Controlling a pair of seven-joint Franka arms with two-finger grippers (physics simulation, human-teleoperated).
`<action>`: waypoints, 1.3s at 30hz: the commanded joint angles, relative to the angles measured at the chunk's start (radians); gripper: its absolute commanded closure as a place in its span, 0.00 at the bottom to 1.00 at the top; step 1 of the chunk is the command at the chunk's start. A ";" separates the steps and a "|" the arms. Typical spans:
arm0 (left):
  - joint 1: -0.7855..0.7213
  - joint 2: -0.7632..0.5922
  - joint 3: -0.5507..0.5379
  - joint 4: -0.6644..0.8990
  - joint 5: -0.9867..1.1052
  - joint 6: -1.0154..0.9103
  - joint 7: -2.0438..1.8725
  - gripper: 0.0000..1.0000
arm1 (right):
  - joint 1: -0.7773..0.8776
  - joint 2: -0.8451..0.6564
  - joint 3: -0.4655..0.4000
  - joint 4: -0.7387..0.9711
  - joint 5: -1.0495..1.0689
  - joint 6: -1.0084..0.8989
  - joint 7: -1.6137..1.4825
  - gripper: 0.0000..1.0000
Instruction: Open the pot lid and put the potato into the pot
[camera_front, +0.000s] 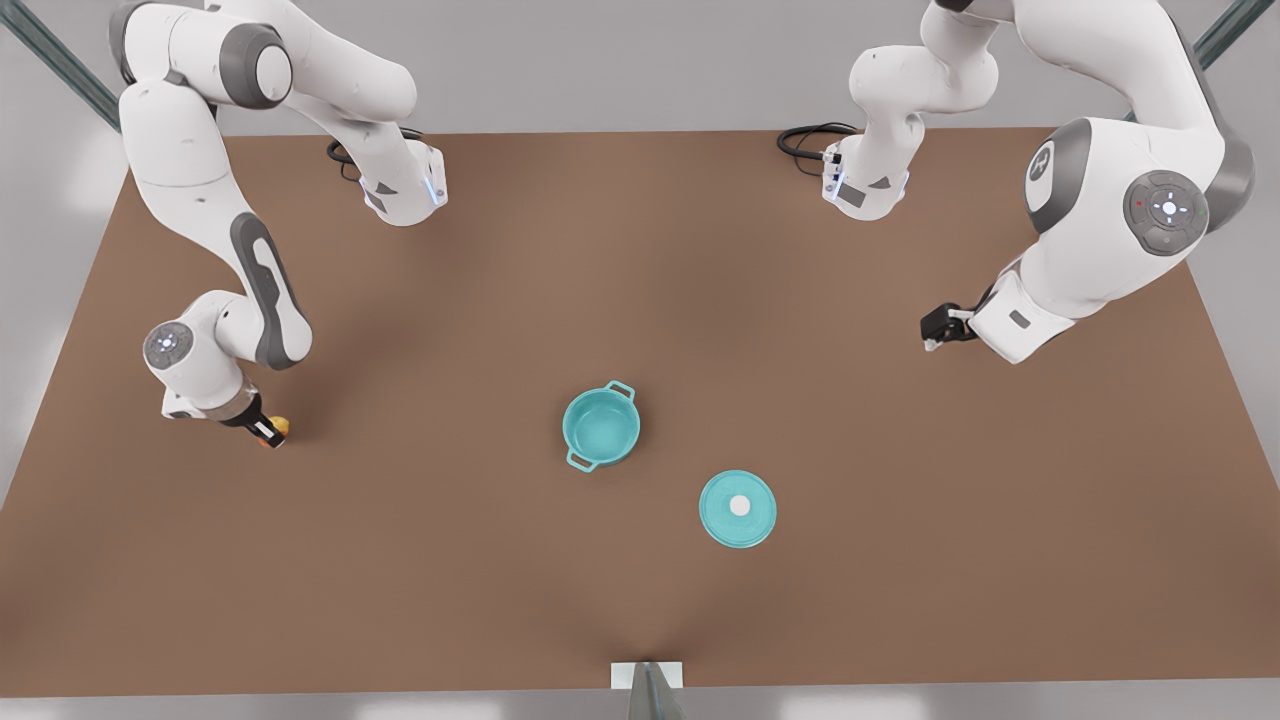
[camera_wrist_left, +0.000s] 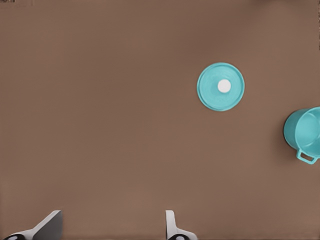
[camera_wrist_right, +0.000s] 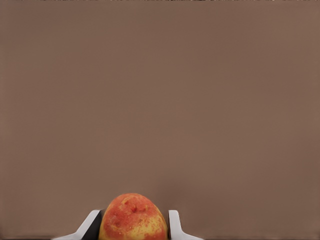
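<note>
Where right pincer (camera_front: 268, 431) closes — potato (camera_wrist_right: 133, 218) between fingers

The pot (camera_front: 601, 426) is sitting mid-frame on the table (camera_front: 640, 250), the pot lid (camera_front: 738, 508) lying lower right of it, the potato (camera_front: 279, 429) far left.

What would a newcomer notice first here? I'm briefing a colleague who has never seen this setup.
Probably the open teal pot near the table's middle, with the pot lid lying flat beside it, toward the front view's right. Next, the right claw at the front view's left, with the potato between its fingers. The left claw waits open at the front view's right, holding nothing.
</note>
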 joint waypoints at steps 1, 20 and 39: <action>-0.001 -0.001 0.001 0.000 0.001 -0.006 0.131 0.00 | 0.001 -0.013 0.004 0.001 0.002 -0.045 0.024 0.42; -0.001 0.000 0.001 0.000 -0.002 -0.006 0.131 0.00 | 0.481 -0.154 0.009 0.129 0.105 -0.387 0.673 0.42; -0.003 0.000 -0.004 0.000 -0.040 -0.012 0.132 0.00 | 0.899 0.263 0.003 0.672 0.114 -0.568 1.225 0.43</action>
